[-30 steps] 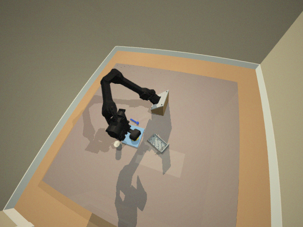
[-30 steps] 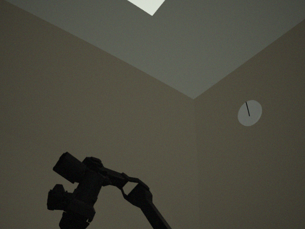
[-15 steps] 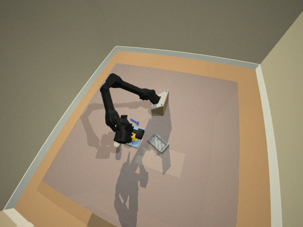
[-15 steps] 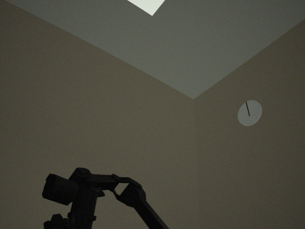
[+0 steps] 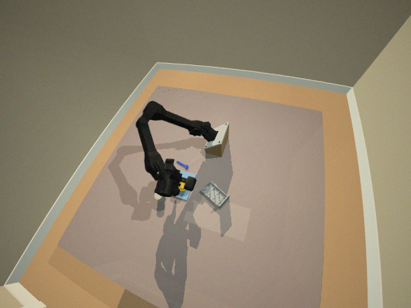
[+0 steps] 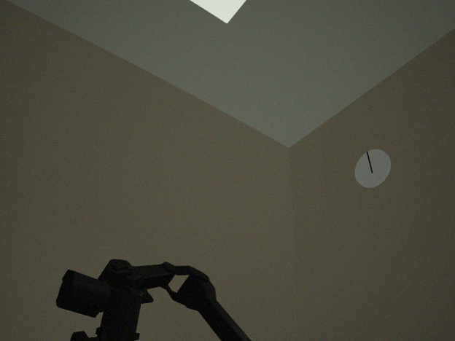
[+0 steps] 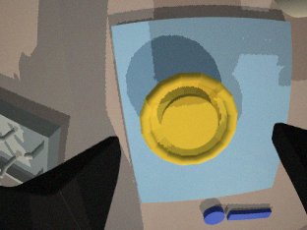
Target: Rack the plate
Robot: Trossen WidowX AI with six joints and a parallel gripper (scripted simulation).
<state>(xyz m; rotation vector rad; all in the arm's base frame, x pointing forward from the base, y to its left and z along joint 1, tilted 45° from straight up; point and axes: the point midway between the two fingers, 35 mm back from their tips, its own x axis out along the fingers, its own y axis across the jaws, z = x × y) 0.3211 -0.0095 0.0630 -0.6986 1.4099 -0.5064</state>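
Observation:
The round yellow plate (image 5: 181, 186) (image 7: 189, 122) lies flat on the light blue board (image 5: 190, 174) (image 7: 251, 172). In the top view, the arm partly hides both. My gripper (image 7: 201, 139) is open and empty, above the plate. In the wrist view the fingers stand wide apart, one to the left and one to the right of the plate. The grey dish rack (image 5: 211, 198) (image 7: 55, 137) stands beside the board, with several small rails inside. The wrist view shows only part of it, at the left edge. The exterior view shows only part of the arm against the walls.
A blue spoon-like item (image 5: 182, 164) (image 7: 248, 213) lies beside the board. A whitish round object (image 5: 157, 196) (image 7: 295, 6) stands at the board's other side. The arm's base box (image 5: 222, 145) stands farther back. Light strips run along the foot of the walls.

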